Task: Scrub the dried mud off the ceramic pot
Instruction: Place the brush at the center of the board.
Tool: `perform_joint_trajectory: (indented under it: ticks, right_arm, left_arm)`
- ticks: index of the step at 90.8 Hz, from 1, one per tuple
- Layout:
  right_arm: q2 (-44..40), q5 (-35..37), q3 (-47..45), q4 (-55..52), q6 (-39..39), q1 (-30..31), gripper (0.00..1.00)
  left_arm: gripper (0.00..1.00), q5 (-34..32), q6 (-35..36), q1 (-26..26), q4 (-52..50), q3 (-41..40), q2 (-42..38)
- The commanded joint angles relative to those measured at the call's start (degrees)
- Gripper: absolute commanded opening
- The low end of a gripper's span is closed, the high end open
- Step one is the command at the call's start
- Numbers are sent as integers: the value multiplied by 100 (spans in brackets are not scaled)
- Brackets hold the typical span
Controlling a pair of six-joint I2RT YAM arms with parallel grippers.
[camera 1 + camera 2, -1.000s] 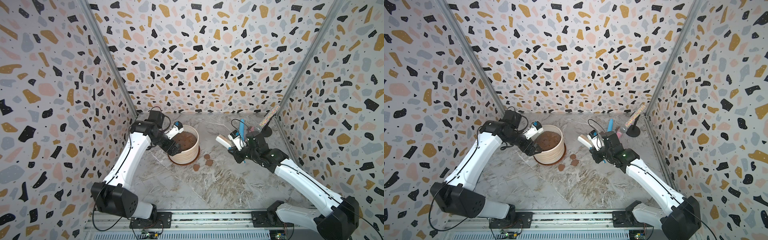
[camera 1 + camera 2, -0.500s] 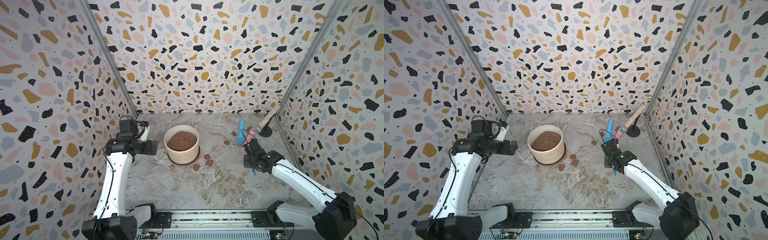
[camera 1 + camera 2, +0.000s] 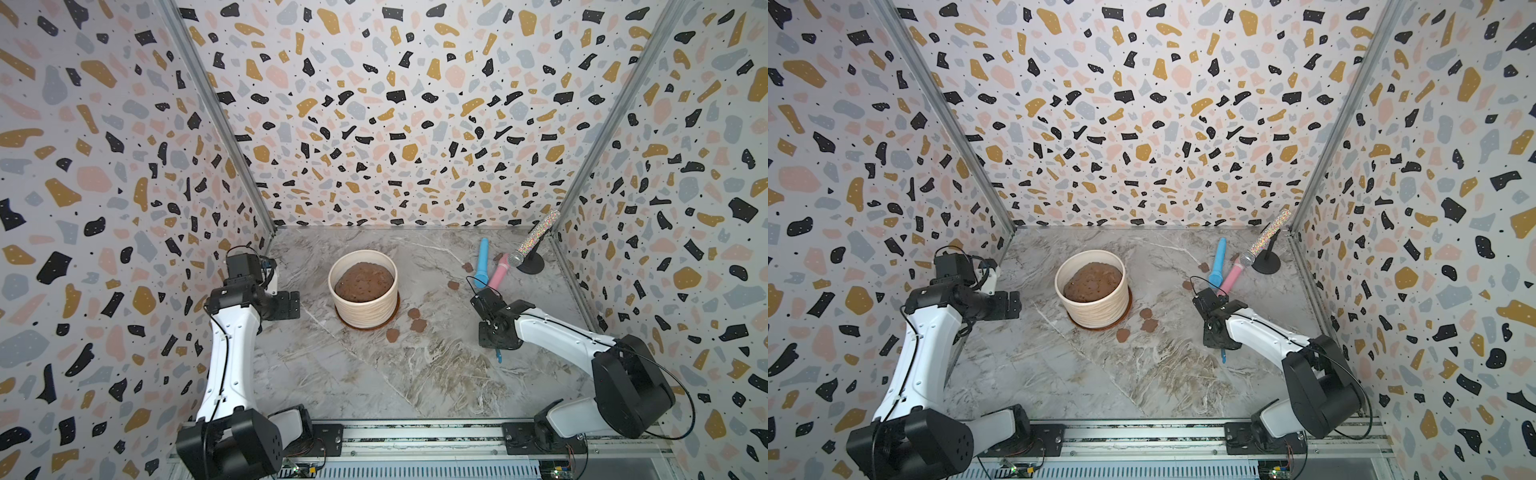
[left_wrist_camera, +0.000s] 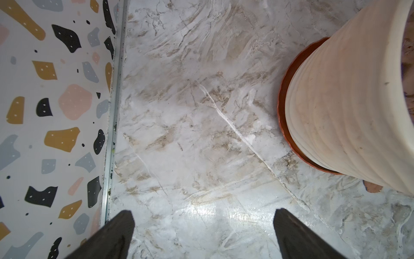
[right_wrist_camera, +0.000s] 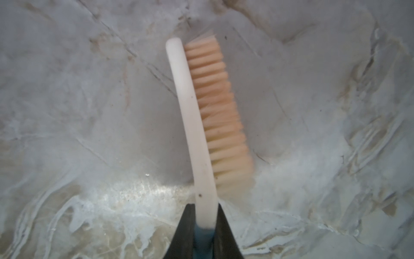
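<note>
Cream and ribbed, the pot (image 3: 365, 309) is stood on the worktop (image 3: 353, 374), mud flakes (image 3: 417, 325) lying just right of it. A brush (image 5: 192, 116) is clamped by its handle in the right jaws, probably for scrubbing. The left jaws are held apart left of the pot, perhaps for steadying.

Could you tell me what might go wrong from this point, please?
The right gripper pinches the brush only at its neck, so it may twist under scrubbing pressure.
The left gripper is open and apart from the pot, so an unsteadied pot could slide or tip, spilling its heaped soil.
</note>
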Motion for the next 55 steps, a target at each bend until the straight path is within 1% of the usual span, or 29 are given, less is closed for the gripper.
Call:
perform_joint_trajectory:
  ticks: [1, 8, 22, 33, 44, 50, 51, 55]
  right_arm:
    - [111, -331, -104, 193, -166, -51, 7]
    - [137, -336, -166, 271, -189, -59, 13]
    - [-2, -296, -205, 274, -190, -67, 20]
    - [-311, -213, -185, 228, -223, -76, 25]
    - [-751, 105, -68, -14, -284, -73, 35]
    - [-1022, 322, 67, -171, -354, -76, 44]
    - [-1080, 361, 95, -197, -363, -73, 44]
    - [-1258, 537, 206, -286, -426, -70, 56]
  left_arm:
    - [100, 96, 54, 32, 200, -111, 49]
    - [100, 155, 71, 32, 237, -160, 48]
    - [100, 342, 217, 32, 136, -164, 81]
    - [100, 506, 258, 32, 111, -165, 64]
    - [100, 711, 268, 32, 82, -200, 68]
    - [100, 826, 202, 32, 105, -256, 82]
    - [100, 849, 183, 32, 111, -267, 80]
    - [100, 960, 160, 32, 137, -298, 108]
